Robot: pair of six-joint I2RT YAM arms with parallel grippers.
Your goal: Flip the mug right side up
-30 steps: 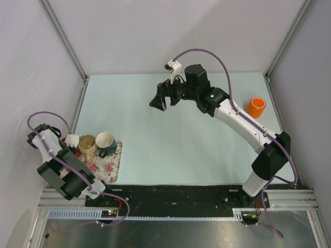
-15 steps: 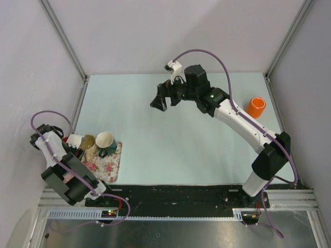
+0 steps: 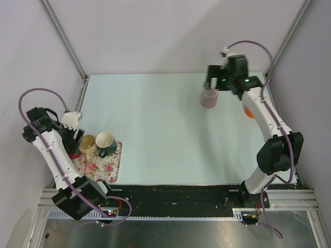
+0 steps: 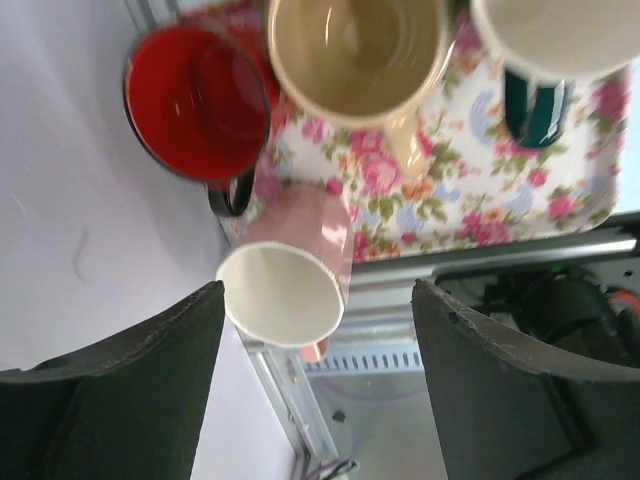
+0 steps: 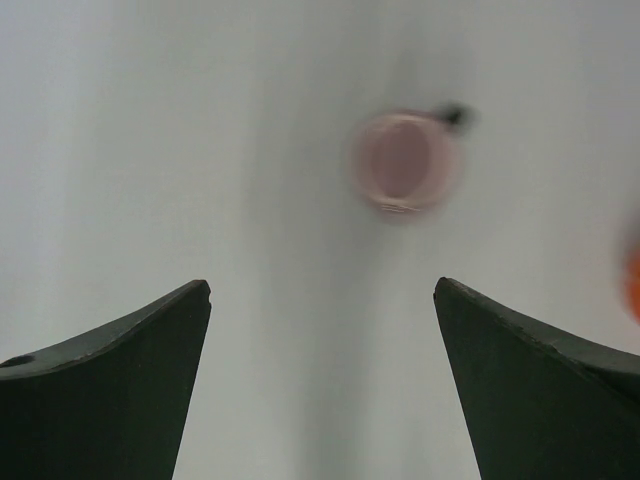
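A mauve mug (image 3: 209, 98) stands on the pale table at the back right, apparently with its base up. In the right wrist view it is a blurred pink disc (image 5: 405, 165) ahead of the fingers. My right gripper (image 3: 213, 86) hovers just behind and above it, open and empty (image 5: 322, 284). My left gripper (image 3: 76, 138) is at the left table edge over the floral tray (image 3: 113, 166). It is open (image 4: 318, 292) above a pink mug with a white inside (image 4: 290, 285), which lies tilted at the tray's corner without touching the fingers.
On the tray stand a tan mug (image 3: 88, 144), a white mug with a green handle (image 3: 105, 140) and a red mug (image 4: 195, 105). An orange cup (image 3: 249, 111) is mostly hidden behind the right forearm. Frame posts and white walls enclose the table.
My left gripper has opened and its arm has pulled back and up from the tray. The right arm has swung from the table's middle to the back right, uncovering the mauve mug.
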